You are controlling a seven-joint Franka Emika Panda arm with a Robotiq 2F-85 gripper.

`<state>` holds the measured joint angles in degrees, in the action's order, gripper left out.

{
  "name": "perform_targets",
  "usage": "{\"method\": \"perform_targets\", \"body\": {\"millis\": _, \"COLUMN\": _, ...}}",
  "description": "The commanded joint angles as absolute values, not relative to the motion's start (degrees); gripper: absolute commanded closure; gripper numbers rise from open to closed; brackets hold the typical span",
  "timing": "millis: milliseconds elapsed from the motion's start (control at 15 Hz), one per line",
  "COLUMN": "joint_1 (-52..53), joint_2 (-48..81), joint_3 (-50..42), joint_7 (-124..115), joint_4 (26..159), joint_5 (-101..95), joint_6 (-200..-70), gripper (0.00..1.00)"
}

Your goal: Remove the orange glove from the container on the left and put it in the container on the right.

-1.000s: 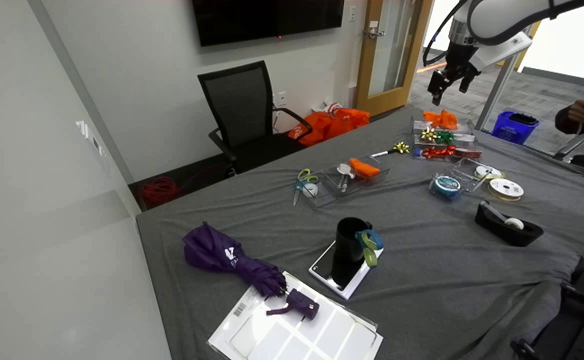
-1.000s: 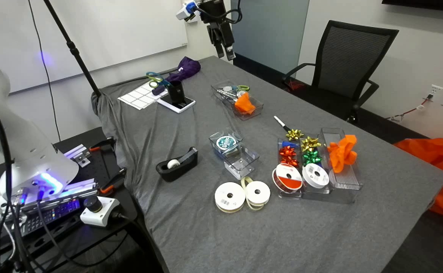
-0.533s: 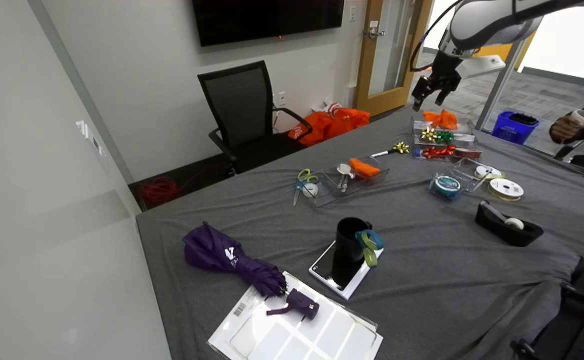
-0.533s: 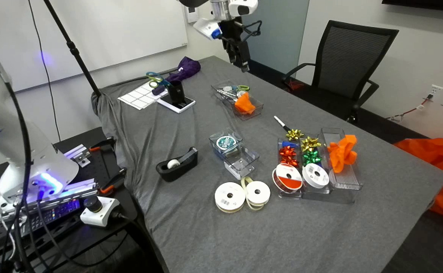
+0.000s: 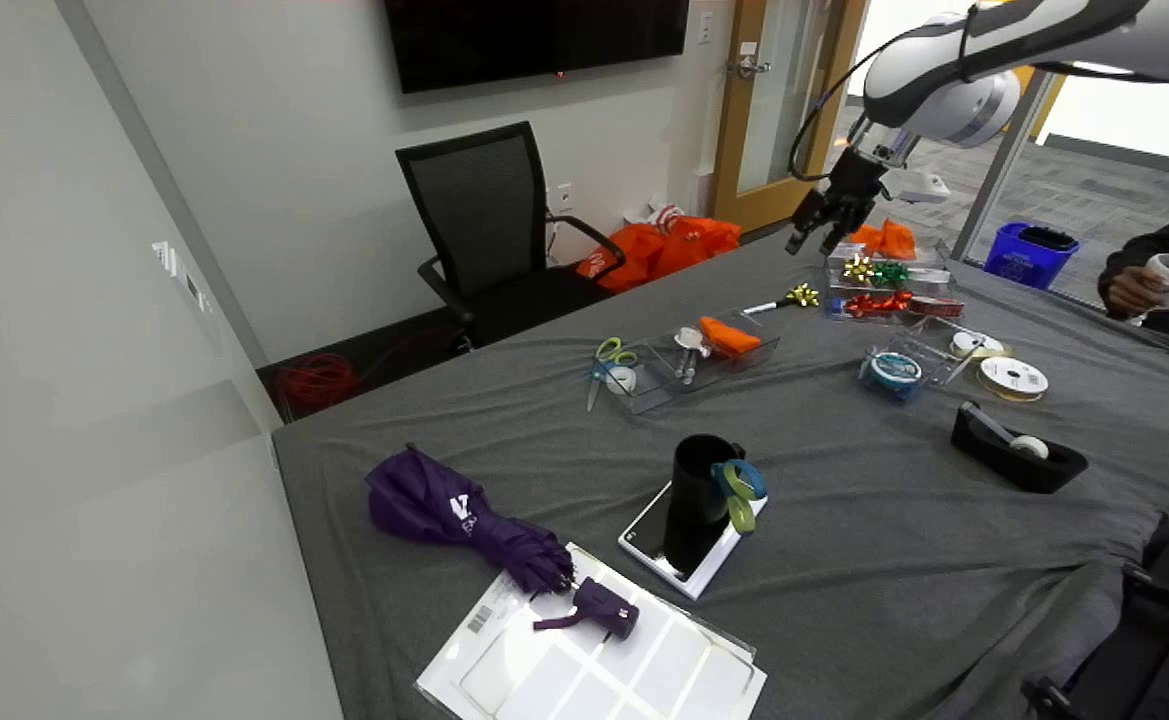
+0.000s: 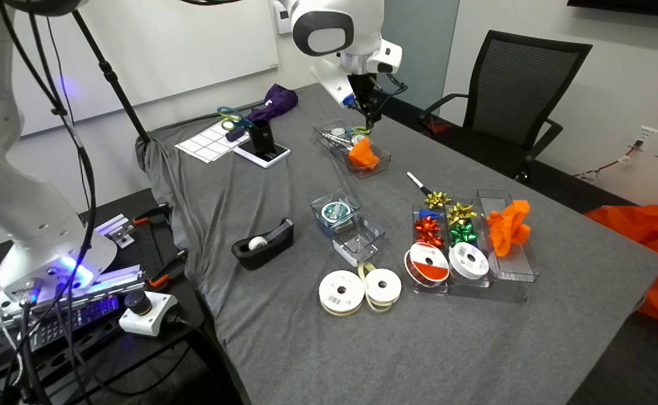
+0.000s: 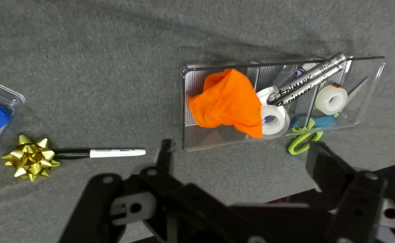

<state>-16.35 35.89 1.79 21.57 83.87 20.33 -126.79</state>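
The glove point(image 7: 231, 104) lies crumpled in the tray point(image 7: 193, 84); in the wrist view it fills much of the left part, just beside a tape roll point(image 7: 272, 121), touching or not I cannot tell, with 2 silver markers point(image 7: 307, 81) reaching off to the right. The gripper point(image 7: 243, 150) holds nothing: its 2 fingers point(image 7: 325, 165) stand wide apart, clear of the glove. The glove should be light, soft and limp, with little to break and no stiff edge to take; it will likely give under the fingers, bunch between them and sag once lifted. The best hold looks to be a deep pinch on the raised folds in its middle or left, since a finger set down on the right could catch the tape roll. A shallow nip at a loose corner might let it slide out. Once held, it wants a high lift so the drooping ends clear the tray's wall. In an exterior view the bins point(image 6: 513, 265) stand near and right, the tray far; which bin is meant I cannot be sure, and the rightmost holds another orange cloth point(image 6: 507, 228).
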Motion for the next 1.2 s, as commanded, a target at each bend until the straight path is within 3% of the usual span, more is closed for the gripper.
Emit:
{"method": "perform_targets", "body": {"millis": 0, "joint_1": -16.9, "joint_2": 37.1, "joint_3": 2.4, "joint_7": 21.9, "joint_4": 82.9, "joint_5": 20.1, "joint_6": -126.6, "gripper": 0.00}}
{"method": "perform_targets", "body": {"millis": 1133, "joint_1": -13.3, "joint_2": 53.3, "joint_3": 2.4, "joint_7": 18.0, "joint_4": 69.4, "joint_5": 12.9, "joint_6": -127.7, "gripper": 0.00}}
